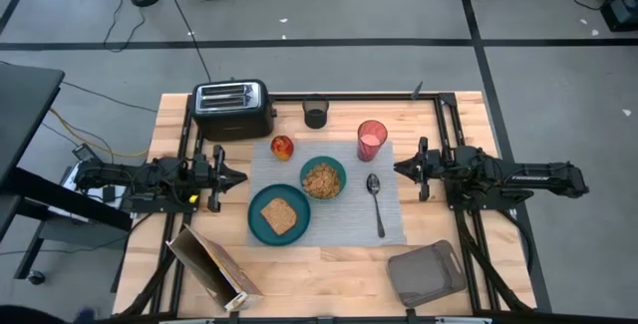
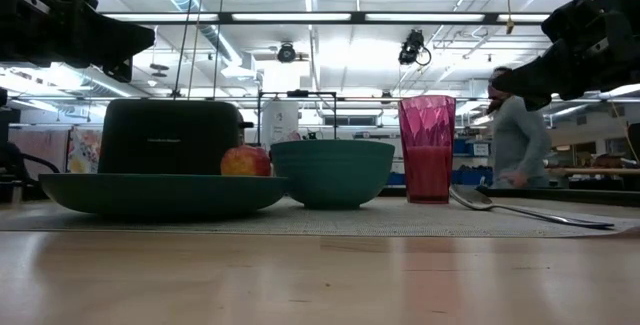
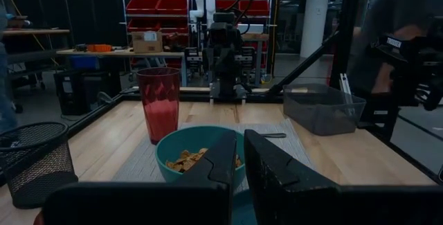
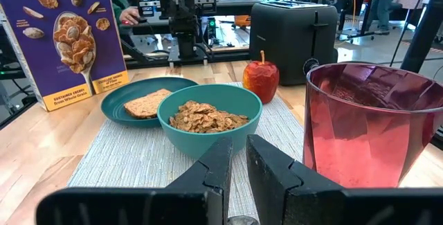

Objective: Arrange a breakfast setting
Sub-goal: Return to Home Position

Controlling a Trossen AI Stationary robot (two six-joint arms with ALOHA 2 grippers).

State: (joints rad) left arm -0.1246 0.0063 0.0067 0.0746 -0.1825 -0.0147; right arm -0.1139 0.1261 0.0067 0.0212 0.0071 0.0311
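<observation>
Basically done: grey rectangular placemat [image 1: 394,226], mid-frame, carries teal round plate [image 1: 255,221] with toast slice [image 1: 278,215], teal bowl [image 1: 340,168] of brown cereal [image 1: 321,180], translucent pink cup [image 1: 371,140], metal spoon [image 1: 376,204], red-yellow apple [image 1: 282,147]. Left hand [image 1: 231,175], right hand [image 1: 402,168] flank it, pressed together, empty.

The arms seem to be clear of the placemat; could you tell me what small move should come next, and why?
Probably just ease both back to rest: toast lies on the plate, cereal is in the bowl, and the left gripper and right gripper sit off the placemat, holding nothing.
</observation>
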